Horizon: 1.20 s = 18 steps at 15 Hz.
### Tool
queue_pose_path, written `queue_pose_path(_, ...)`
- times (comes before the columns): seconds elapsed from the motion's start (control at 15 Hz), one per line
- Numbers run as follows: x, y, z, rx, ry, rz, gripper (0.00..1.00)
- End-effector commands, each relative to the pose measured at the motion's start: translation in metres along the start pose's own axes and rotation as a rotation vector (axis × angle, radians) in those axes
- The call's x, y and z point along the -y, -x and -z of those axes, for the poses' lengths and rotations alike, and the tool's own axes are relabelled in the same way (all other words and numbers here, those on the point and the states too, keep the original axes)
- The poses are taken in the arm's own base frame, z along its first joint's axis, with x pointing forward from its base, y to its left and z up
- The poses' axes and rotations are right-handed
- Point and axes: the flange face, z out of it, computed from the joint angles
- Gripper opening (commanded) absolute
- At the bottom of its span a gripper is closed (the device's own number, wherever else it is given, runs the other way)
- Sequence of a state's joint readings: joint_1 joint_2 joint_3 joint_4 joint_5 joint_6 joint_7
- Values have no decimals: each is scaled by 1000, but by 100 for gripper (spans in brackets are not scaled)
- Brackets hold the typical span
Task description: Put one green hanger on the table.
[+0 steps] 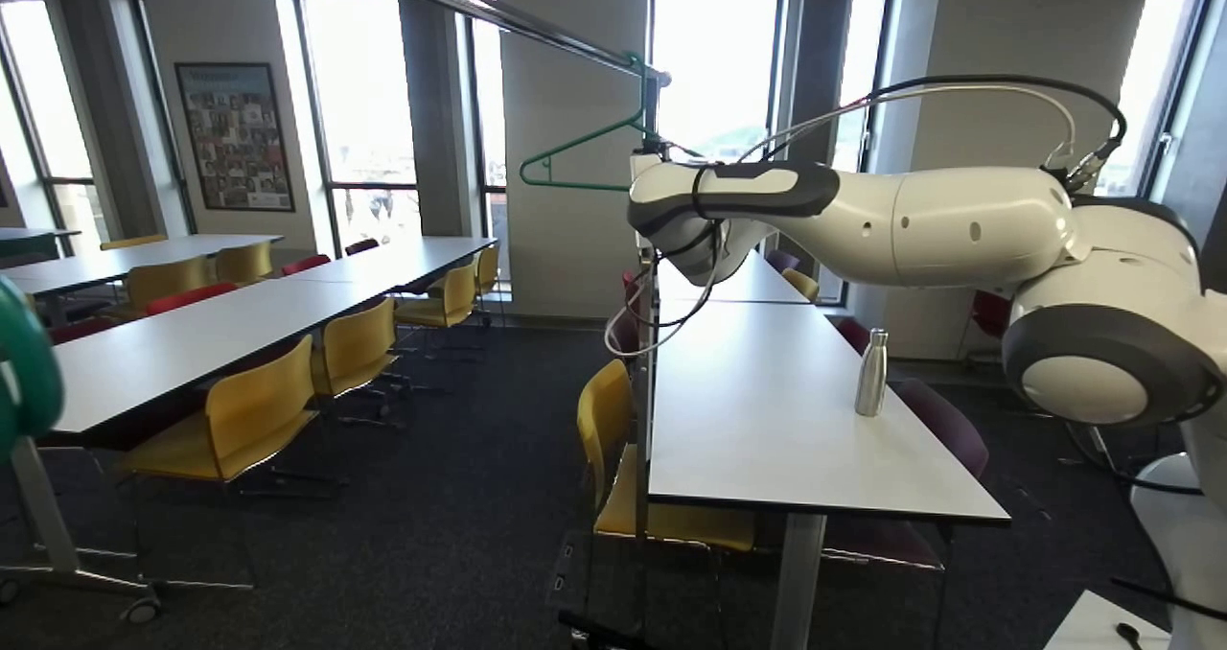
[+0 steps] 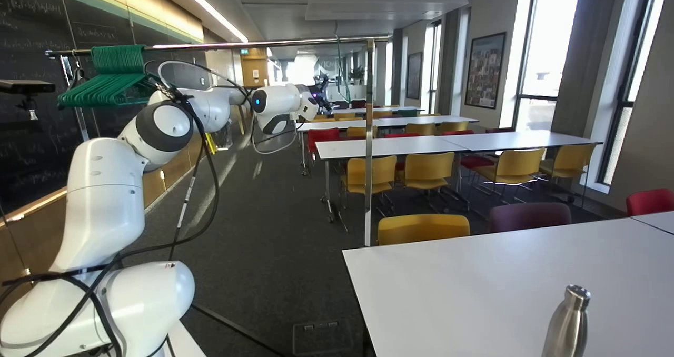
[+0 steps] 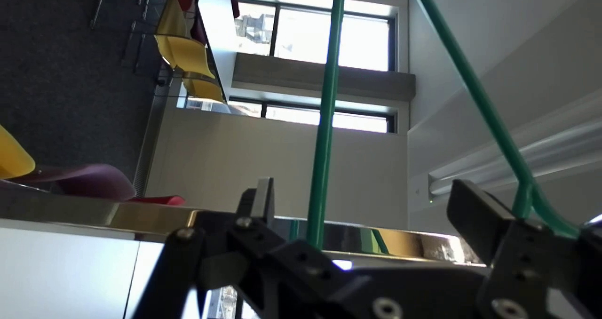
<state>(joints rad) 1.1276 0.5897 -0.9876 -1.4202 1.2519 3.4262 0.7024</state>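
Observation:
A green hanger (image 1: 575, 145) hangs by its hook from the end of the metal rail in an exterior view; it shows edge-on and thin in an exterior view (image 2: 345, 78). In the wrist view its long bar (image 3: 325, 121) runs down between my two fingers in the picture and passes behind the gripper body. Its sloping side goes behind one finger. My gripper (image 3: 367, 203) is open, with its fingers wide apart. It is small and dark beside the hanger in an exterior view (image 2: 324, 93). The white table (image 1: 757, 410) stands below the rail's end, also in an exterior view (image 2: 489, 283).
The rack's metal rail (image 2: 253, 45) and upright post (image 2: 368, 172) stand close to the arm. Several more green hangers (image 2: 113, 78) hang at the rail's far end. A steel bottle (image 1: 872, 374) stands on the table. Yellow chairs (image 1: 259, 406) line other white tables.

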Motion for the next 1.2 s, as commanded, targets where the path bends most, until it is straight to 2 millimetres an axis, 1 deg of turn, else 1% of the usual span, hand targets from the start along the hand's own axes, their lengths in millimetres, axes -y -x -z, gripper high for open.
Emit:
queue_pose_path(0.0,7,10,15,46,13,-16,100)
queue_pose_path(0.07,6,13,16,48,14,-13,75)
queue_pose_path(0.13,6,16,17,53,12,-8,74)
queue_pose_path(0.27,7,20,17,62,9,-1,58)
queue_pose_path(0.33,8,22,17,64,6,4,89)
queue_pose_path(0.4,7,22,17,63,5,10,91)
queue_pose_path(0.47,6,21,17,61,6,15,80)
queue_pose_path(0.53,5,22,16,57,4,20,53)
queue_pose_path(0.6,5,21,16,56,3,21,54)
queue_pose_path(0.67,5,22,16,56,2,23,53)
queue_pose_path(0.73,5,22,15,60,3,24,83)
queue_pose_path(0.8,5,22,15,59,3,27,88)
queue_pose_path(0.87,4,23,15,60,4,30,90)
queue_pose_path(0.93,4,23,15,62,5,31,96)
queue_pose_path(1.0,3,24,15,63,6,32,100)
queue_pose_path(1.13,2,24,14,63,9,36,100)
